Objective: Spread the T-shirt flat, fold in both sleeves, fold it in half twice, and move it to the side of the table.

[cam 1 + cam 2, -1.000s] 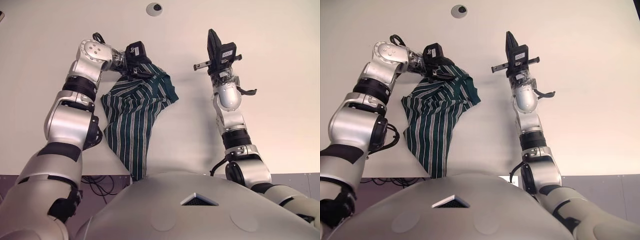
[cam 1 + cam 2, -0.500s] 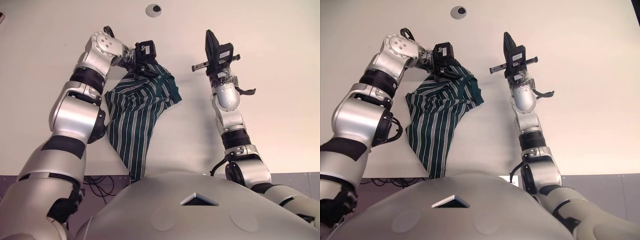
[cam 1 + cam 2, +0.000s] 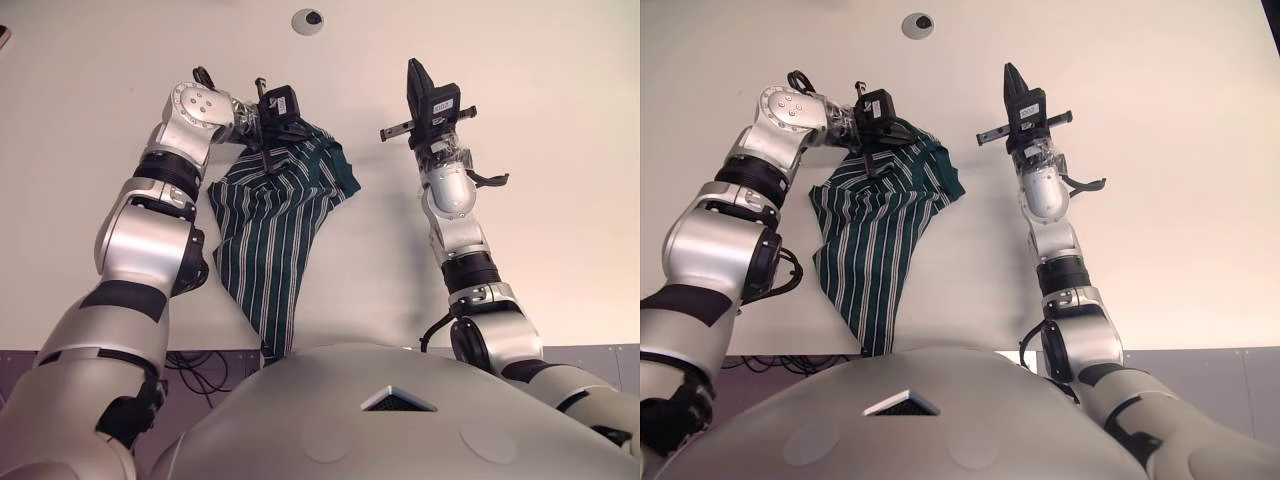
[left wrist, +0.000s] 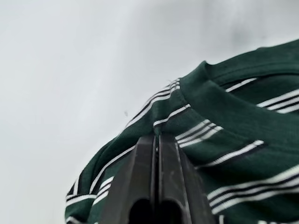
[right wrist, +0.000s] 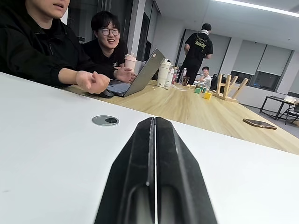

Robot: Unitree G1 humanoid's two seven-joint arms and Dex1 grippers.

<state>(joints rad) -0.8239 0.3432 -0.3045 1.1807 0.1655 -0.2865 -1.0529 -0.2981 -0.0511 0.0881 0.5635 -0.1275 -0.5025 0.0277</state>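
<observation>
The T-shirt [image 3: 272, 225] is dark green with white stripes. It lies crumpled on the white table [image 3: 560, 150], running from the left-middle down to the near edge. My left gripper [image 3: 278, 143] is at the shirt's far end, shut on a fold of fabric beside the collar [image 4: 219, 100]; its fingers [image 4: 145, 154] press together there. My right gripper [image 3: 413, 68] is to the right of the shirt, apart from it, pointing away over bare table. Its fingers [image 5: 140, 154] are shut with nothing between them.
A round grey grommet [image 3: 308, 18] sits in the table beyond both grippers. Bare table stretches right of the shirt. Cables [image 3: 195, 365] hang under the near edge. Across the table, people sit at a wooden desk with a laptop [image 5: 142, 77].
My left gripper stayed about in place and closed its open fingers on the shirt's fabric. The right gripper drifted slightly left and farther away.
</observation>
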